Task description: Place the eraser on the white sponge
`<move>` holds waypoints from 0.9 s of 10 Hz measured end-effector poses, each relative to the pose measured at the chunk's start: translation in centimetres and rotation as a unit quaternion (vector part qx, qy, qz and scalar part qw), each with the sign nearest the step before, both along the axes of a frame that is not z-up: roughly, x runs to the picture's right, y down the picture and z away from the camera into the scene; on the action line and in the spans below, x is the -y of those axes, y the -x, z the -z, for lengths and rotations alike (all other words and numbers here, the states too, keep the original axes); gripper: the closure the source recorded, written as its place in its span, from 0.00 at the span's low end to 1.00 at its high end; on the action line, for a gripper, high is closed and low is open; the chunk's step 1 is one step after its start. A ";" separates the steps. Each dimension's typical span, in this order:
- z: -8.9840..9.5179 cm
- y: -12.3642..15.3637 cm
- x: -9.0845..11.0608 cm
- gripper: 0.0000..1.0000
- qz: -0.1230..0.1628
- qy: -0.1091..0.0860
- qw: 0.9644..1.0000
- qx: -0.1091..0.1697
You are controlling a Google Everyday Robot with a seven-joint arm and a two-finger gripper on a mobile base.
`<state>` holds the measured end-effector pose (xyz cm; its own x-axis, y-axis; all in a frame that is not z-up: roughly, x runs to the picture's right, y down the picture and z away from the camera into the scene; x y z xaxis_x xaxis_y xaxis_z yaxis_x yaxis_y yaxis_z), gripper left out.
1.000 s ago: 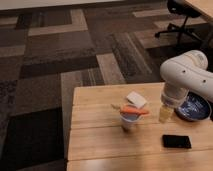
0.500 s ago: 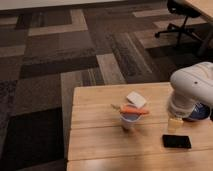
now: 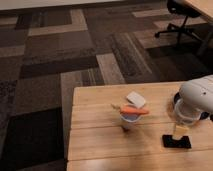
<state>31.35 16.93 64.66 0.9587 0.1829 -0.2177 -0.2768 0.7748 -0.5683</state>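
Observation:
The eraser (image 3: 177, 142), a small flat black block, lies on the wooden table (image 3: 95, 145) near its front right. My gripper (image 3: 181, 129) hangs straight down from the white arm (image 3: 199, 96), its tips well above the eraser's left part, open with nothing held. The white sponge (image 3: 136, 99), a flat white pad, lies farther back at the table's middle, well left of the gripper.
A small white cup (image 3: 130, 120) with an orange piece (image 3: 134, 111) across its rim stands between sponge and eraser. The table's left edge drops to patterned carpet (image 3: 55, 60). An office chair (image 3: 180, 15) stands far back right.
The arm has swung to the right and toward the front, and the gripper has come down over the eraser. The eraser, sponge and cup have not moved.

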 end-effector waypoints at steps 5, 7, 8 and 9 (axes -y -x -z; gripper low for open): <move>-0.2 0.0 -0.4 0.35 0.000 0.003 1.000 0.001; -1.3 -0.3 -1.4 0.35 0.017 0.003 1.000 0.008; -1.6 -0.3 -1.8 0.35 0.020 0.004 1.000 0.011; -2.2 -0.5 -2.6 0.35 0.028 0.000 0.999 0.020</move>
